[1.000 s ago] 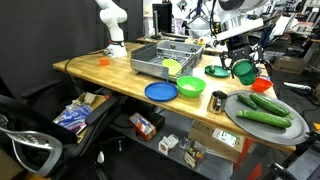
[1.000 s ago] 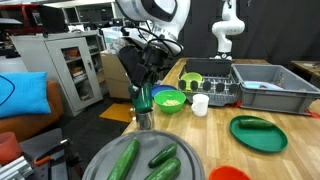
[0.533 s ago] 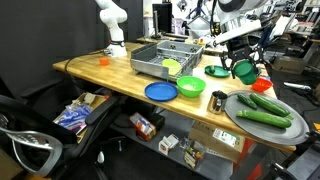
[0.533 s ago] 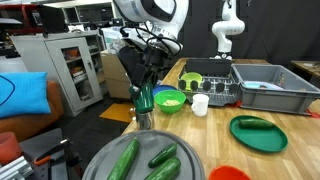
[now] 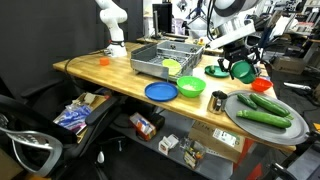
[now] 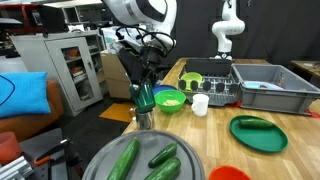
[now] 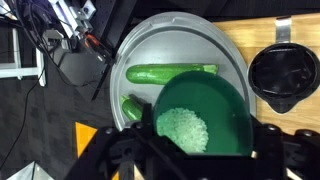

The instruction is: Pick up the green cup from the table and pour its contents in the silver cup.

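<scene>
Workshop room with cabinets and equipment; light-brown wooden table, cluttered.

1. Nearest in an exterior view: grey plate bearing cucumbers, just in front of the silver cup.
2. Silver cup stands upright on the table near its edge. In the wrist view it shows a dark interior, contents not discernible.
3. Gripper has its fingers pinching the green cup from both sides. The cup is clear of the table and close above the silver cup in this view. In the wrist view the green cup sits beside the silver cup, apart from it, partly over the grey plate. Pale granular contents remain in its bottom.
4. Beyond the silver cup: lime-green bowl, then a small white cup.
5. Flat dark-green plate lies well to the side of the silver cup.
6. Farther back: grey dish rack.
7. Farthest from the silver cup: a white robot arm.
</scene>
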Motion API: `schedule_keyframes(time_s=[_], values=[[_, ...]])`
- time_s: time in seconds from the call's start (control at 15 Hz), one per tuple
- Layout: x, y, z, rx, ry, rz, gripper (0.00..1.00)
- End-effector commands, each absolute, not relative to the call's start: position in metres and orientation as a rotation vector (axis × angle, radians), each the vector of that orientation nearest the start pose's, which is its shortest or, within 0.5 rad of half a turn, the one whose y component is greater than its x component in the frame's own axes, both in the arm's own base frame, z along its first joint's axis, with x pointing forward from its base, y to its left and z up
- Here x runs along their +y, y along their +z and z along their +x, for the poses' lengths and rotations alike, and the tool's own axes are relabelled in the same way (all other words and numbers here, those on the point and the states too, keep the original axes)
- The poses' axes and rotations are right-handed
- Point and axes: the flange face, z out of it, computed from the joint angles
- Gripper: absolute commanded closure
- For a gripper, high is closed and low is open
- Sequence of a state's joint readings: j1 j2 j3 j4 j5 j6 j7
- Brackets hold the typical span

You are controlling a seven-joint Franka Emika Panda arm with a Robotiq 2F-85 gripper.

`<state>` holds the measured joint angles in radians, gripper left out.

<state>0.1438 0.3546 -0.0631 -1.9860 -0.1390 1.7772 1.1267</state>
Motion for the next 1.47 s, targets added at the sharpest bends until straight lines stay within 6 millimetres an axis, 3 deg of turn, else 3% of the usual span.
schedule_keyframes(time_s=[0.0, 0.07, 0.13, 0.53, 0.6, 1.0, 1.4], values=[[0.039, 0.249, 0.541, 1.619, 0.679, -3.154, 0.46], [0.038, 0.246, 0.542, 1.549, 0.703, -3.138, 0.46], [0.040, 0.250, 0.538, 1.611, 0.695, -3.135, 0.21], [0.039, 0.245, 0.540, 1.586, 0.702, -3.143, 0.21], [0.042, 0.247, 0.541, 1.602, 0.695, -3.152, 0.46], [0.061, 0.251, 0.539, 1.710, 0.628, -3.229, 0.46], [0.075, 0.230, 0.538, 1.754, 0.620, -3.365, 0.46]])
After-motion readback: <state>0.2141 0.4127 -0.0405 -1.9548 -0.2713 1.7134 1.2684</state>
